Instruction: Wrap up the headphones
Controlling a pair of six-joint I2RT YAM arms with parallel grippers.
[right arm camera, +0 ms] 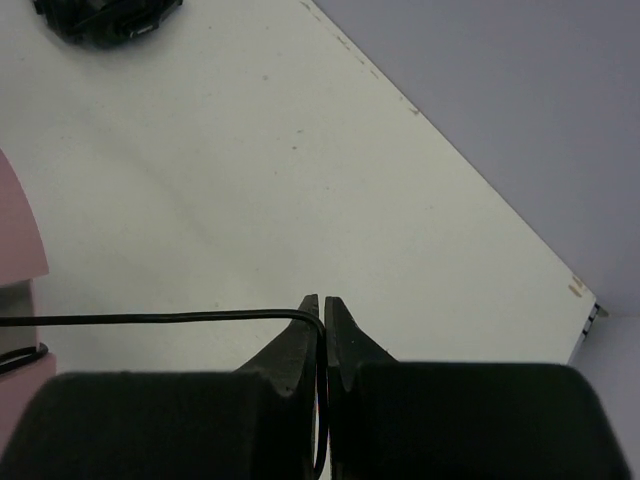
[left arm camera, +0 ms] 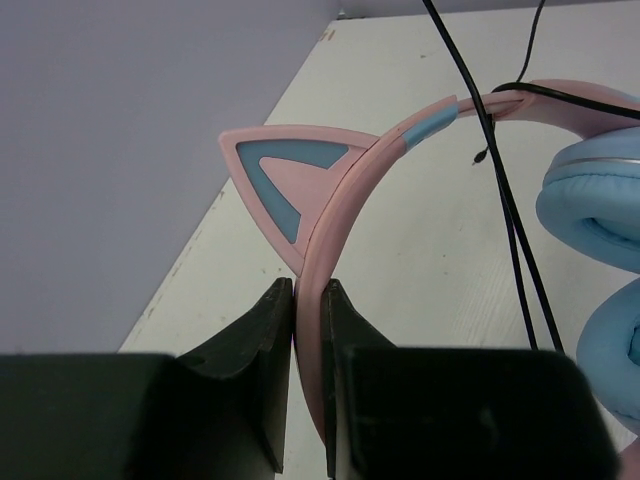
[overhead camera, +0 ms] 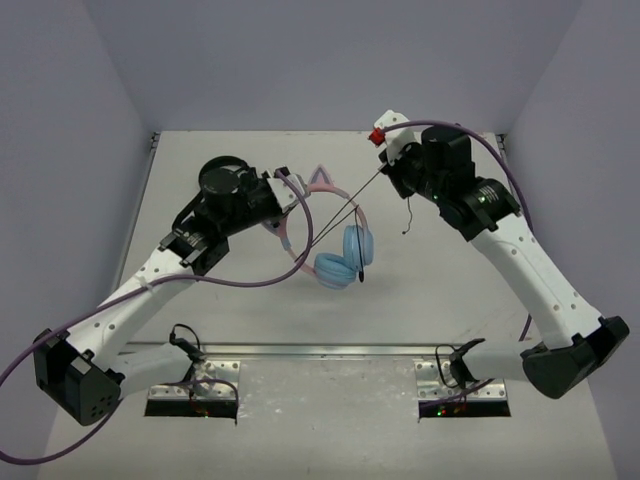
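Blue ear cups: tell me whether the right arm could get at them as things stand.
Probably not yet. The table between looks free, but the right gripper is shut on the black cable, pulled taut; it would have to let go before reaching the ear cups.

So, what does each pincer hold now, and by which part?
The left pincer grips the headphones by the pink headband, beside a cat ear. The right pincer pinches their black cable.

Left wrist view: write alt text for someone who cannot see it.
The left claw is shut on the headphones' pink headband, just below a pink-and-blue cat ear. A thin black cable crosses the band and runs past the light blue ear cups at right.
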